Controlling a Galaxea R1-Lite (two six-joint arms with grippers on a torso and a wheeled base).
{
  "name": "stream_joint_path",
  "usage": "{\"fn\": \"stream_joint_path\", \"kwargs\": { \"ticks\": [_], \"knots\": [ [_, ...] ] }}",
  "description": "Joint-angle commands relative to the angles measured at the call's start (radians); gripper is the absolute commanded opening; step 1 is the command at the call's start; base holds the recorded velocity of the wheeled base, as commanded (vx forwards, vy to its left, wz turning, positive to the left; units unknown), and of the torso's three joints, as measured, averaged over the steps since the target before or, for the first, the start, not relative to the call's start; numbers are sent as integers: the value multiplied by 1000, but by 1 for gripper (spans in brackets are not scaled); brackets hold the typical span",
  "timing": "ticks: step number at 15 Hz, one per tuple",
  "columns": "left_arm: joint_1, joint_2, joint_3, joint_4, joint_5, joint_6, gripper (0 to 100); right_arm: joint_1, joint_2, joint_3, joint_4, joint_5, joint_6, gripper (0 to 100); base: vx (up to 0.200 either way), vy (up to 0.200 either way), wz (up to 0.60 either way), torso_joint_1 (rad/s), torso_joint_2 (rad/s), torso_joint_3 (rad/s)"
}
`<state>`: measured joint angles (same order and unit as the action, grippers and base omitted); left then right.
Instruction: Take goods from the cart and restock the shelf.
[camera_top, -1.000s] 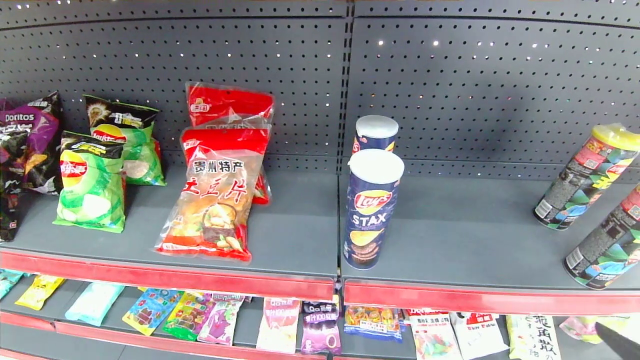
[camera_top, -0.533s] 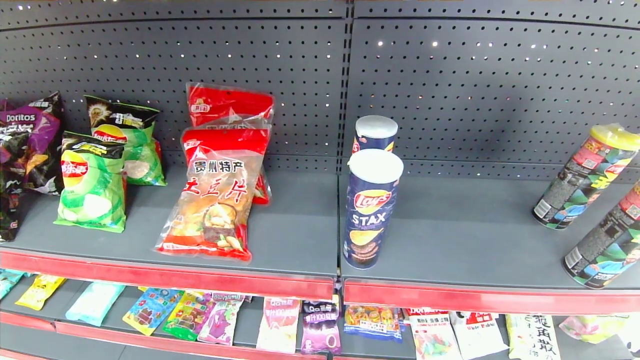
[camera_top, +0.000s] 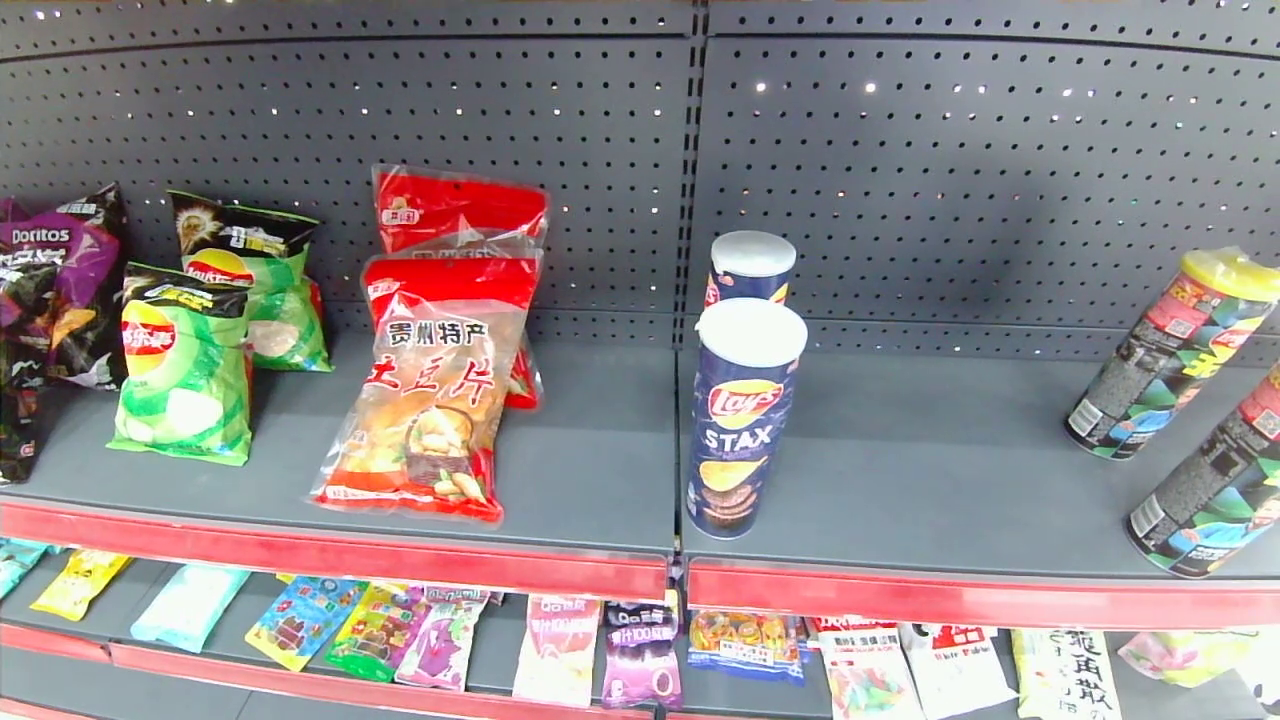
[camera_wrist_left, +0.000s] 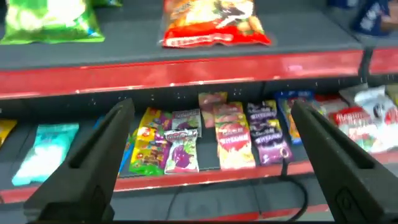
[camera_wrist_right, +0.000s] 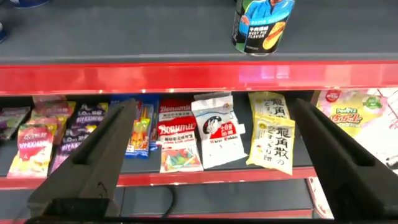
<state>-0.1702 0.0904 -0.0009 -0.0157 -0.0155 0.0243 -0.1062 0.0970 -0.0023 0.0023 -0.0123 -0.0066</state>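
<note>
The left pincer (camera_wrist_left: 211, 107) and the right pincer (camera_wrist_right: 212, 104) are both hanging with fingers spread apart and gripping nothing, facing the front of the shelf (camera_top: 900, 470). The robot is judged to be between placements, so the next move is calling for a turn to the cart for fresh goods. The upper tier is carrying green crisp bags (camera_top: 185, 365), red bags (camera_top: 430, 390), blue canisters (camera_top: 745, 415) and yellow-lidded tubes (camera_top: 1170, 355), while the lower tier is holding what look like small sweet sachets (camera_top: 560, 650).
</note>
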Motion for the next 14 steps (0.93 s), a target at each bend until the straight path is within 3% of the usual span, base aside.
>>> {"fn": "stream_joint_path", "kwargs": {
  "ticks": [1, 2, 3, 4, 5, 7, 8, 14],
  "knots": [
    [1, 3, -1, 22, 17, -12, 100, 0, 3, 2, 1, 0, -1, 100, 0, 0, 0, 0, 0, 0],
    [18, 11, -2, 23, 32, -29, 100, 0, 3, 1, 1, 0, -1, 100, 0, 0, 0, 0, 0, 0],
    [52, 22, -2, 23, 32, -24, 100, 0, 3, 1, 1, 0, -1, 100, 0, 0, 0, 0, 0, 0],
    [167, 31, -2, 23, 32, -24, 100, 0, 3, 2, 1, 0, -1, 100, 0, 0, 0, 0, 0, 0],
    [199, 31, -2, 22, 32, -23, 100, 0, 3, 1, 1, 0, -1, 100, 0, 0, 0, 0, 0, 0],
    [155, -80, -2, 22, -23, -24, 100, 0, 3, 2, 1, 0, -1, 100, 0, 0, 0, 0, 0, 0],
    [169, -90, -2, 22, -34, -23, 100, 0, 3, 2, 1, 0, 0, 100, 0, 0, 0, 0, 0, 0],
    [169, -90, -2, 22, -34, -21, 100, 0, 3, 2, 1, 0, 2, 100, 0, 0, 0, 0, 0, 0]
  ]
}}
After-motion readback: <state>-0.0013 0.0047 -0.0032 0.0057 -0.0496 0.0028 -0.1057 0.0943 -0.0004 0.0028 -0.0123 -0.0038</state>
